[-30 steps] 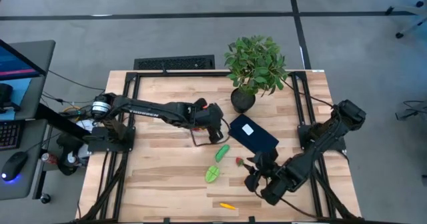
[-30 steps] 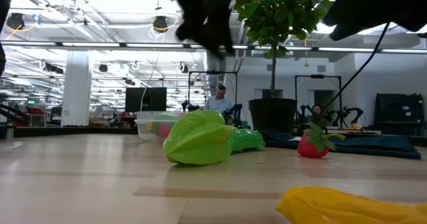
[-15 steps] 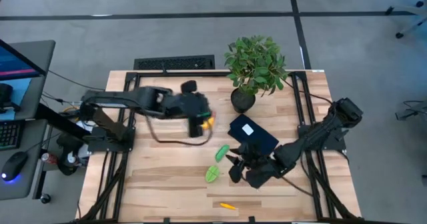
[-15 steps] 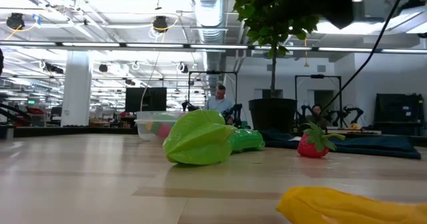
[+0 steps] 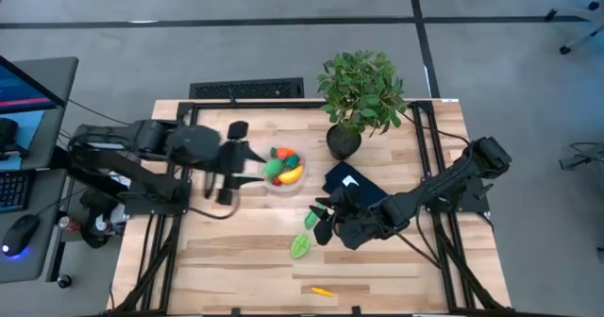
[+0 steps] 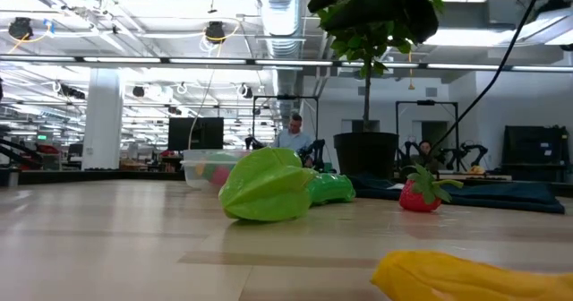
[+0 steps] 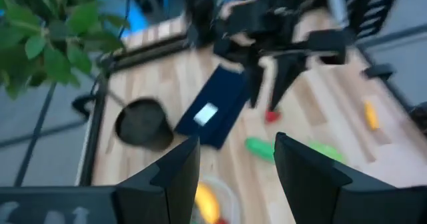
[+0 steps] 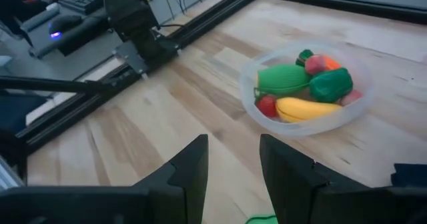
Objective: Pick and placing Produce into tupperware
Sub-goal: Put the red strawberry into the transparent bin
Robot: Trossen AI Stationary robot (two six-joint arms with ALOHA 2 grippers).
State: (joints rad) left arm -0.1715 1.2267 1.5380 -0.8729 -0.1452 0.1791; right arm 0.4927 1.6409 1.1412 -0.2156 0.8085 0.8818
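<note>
Retreated left gripper (image 5: 229, 162) gapes beside tupperware (image 5: 282, 168); right gripper (image 5: 323, 221), apart, hovers high above cucumber (image 5: 312, 217).

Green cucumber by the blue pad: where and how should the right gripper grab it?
Grip the cucumber across its narrow middle, coming straight down. It lies flat and elongated on the table, so the fingers should straddle its short axis. The right gripper, partly open, is already above it.

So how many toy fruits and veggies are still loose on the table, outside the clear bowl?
4. A ridged green piece mid-table, a green cucumber below the right gripper, a strawberry by that gripper, an orange piece near the front edge. Others may be hidden.
</note>
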